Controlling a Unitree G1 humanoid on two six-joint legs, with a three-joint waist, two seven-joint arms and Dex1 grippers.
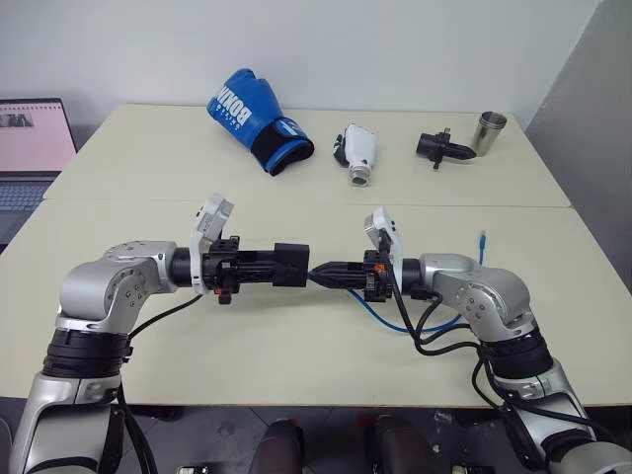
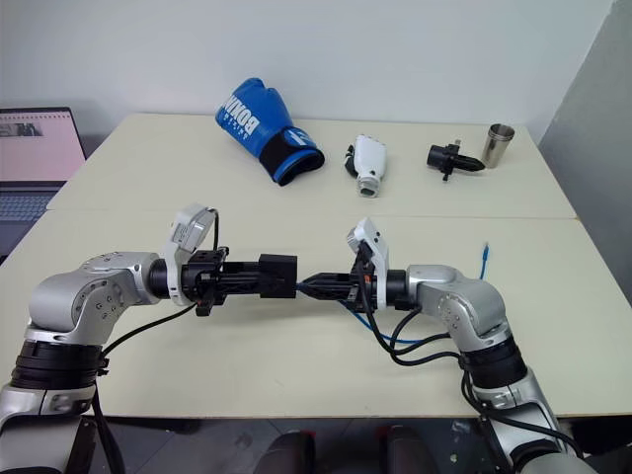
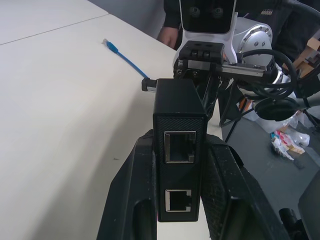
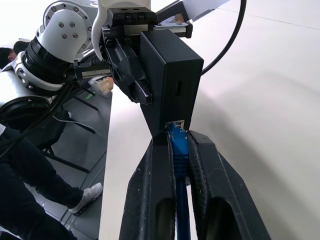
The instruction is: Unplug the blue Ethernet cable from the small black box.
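Held above table: left gripper clamps small black box; right gripper pinches blue Ethernet cable at its plug, still seated. Next: straight pull apart, likely latch pressed

My two arms reach in toward each other over the middle, my left gripper squeezed tight on what it holds, and my right gripper pinched tight too, pointing at it.

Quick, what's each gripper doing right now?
Left gripper: shut on the small matte black box.
Right gripper: shut on the thin blue Ethernet cable at its plug.
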